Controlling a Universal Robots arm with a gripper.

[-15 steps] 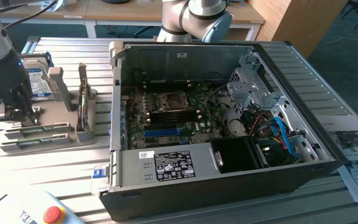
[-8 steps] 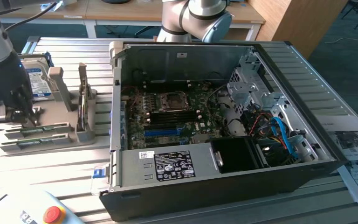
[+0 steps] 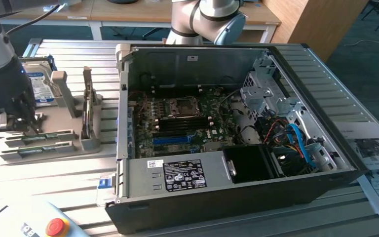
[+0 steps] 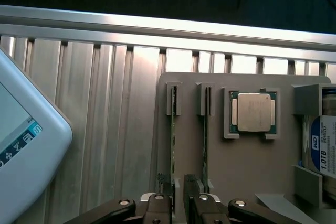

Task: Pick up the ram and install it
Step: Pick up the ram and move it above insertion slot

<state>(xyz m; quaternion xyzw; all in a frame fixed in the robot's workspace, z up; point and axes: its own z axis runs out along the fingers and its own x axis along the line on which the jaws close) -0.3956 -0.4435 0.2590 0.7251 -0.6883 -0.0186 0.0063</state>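
Ram [image 4: 172, 145] stands on edge in the grey holder [image 4: 252, 177] on the table [image 4: 105, 129], in the slot farthest from the processor chip [image 4: 253, 111]. The holder sits beside the open computer case [image 3: 242, 123].

Jaws slightly open, holding nothing, astride the stick's near end, with a fingertip [image 4: 164, 183] on each side. Contact: cannot tell.

Long axis runs straight away from the jaws, crosswise to their closing line.

Second stick [image 4: 205, 145] is parallel, just outside them.
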